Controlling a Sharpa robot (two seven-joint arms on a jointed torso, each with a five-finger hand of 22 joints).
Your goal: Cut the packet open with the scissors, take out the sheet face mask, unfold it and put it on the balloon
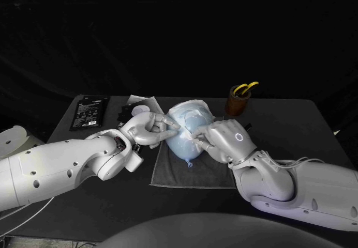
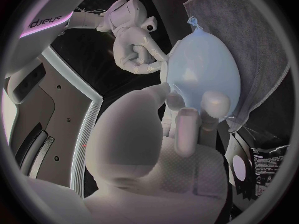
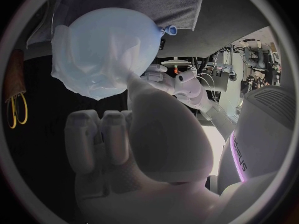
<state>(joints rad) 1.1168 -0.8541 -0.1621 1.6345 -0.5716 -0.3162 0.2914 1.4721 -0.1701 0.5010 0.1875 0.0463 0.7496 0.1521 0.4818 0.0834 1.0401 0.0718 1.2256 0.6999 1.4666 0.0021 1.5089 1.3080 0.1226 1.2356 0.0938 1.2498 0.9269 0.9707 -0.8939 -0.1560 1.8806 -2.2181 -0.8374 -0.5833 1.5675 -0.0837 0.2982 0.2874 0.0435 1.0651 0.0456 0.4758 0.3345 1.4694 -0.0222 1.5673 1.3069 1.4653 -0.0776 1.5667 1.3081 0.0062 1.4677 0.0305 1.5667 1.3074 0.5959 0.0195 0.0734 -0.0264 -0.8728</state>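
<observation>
A white sheet face mask (image 1: 188, 114) draped the pale-blue rubber balloon (image 1: 183, 145) on a grey towel (image 1: 209, 175). The left hand (image 1: 151, 129) and right hand (image 1: 225, 137) touched its sides, pinching or merely pressing, I couldn't tell; uneven tugging might skew the mask.

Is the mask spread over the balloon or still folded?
Spread: the mask lies opened out across the balloon, its loose edge hanging past the side.

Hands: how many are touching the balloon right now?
2. The left hand touches the balloon on the side toward the black packet; the right hand touches the side toward the brown cup.
</observation>
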